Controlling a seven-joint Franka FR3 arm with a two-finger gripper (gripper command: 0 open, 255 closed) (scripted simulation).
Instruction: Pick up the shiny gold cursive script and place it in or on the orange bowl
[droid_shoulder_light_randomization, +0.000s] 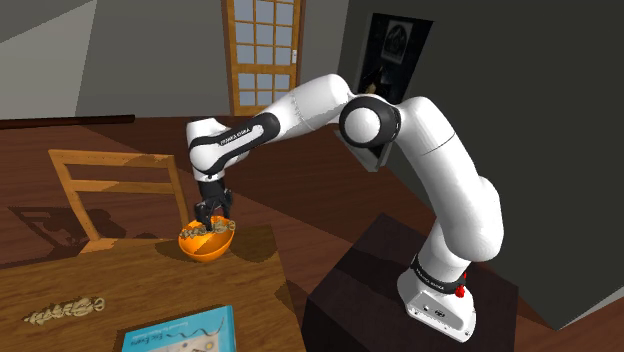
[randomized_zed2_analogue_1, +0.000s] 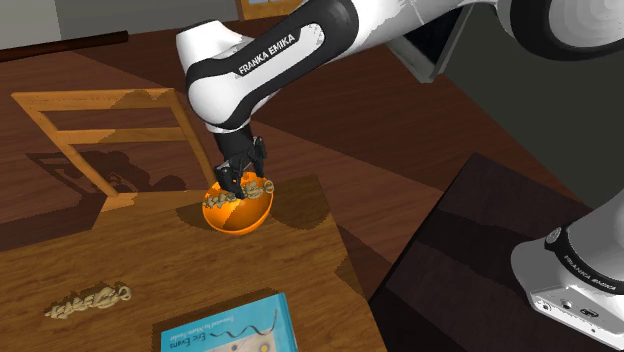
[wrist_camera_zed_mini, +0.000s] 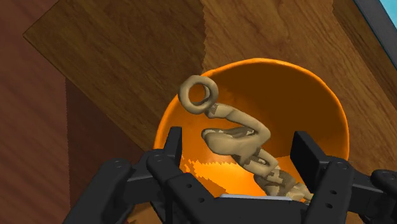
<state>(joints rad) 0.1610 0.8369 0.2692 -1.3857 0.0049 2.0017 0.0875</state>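
The gripper (randomized_zed2_analogue_1: 240, 180) hangs straight down over the orange bowl (randomized_zed2_analogue_1: 240, 218), its tips at the level of the bowl's mouth. The gold script (wrist_camera_zed_mini: 234, 135) lies in the bowl, in the gap between the fingers (wrist_camera_zed_mini: 172, 151). In the wrist view they stand wide apart, one on each side of it, and neither pad seems to touch it — so it looks let go rather than gripped.

The relation that matters is how the script lies against that gap. Its long axis runs at a slant between the two pads. The ring end points out toward the bowl's far wall, and the other end runs back under the palm. In the second exterior view it spans most of the bowl's mouth, and I cannot tell whether its ends rest on the rim or just inside it.

As I judge it, the placing is done or nearly done, and the next move is a straight lift out of the bowl. Any sideways drift could catch a loop of the script and drag it over the rim.

The bowl sits on the wooden table (droid_shoulder_light_randomization: 120, 285), close to its edge. A second, similar script (randomized_zed2_analogue_1: 90, 300) lies well away from the bowl, a blue book (randomized_zed2_analogue_1: 230, 330) is nearer the camera, and a wooden chair (droid_shoulder_light_randomization: 110, 180) stands behind the bowl.
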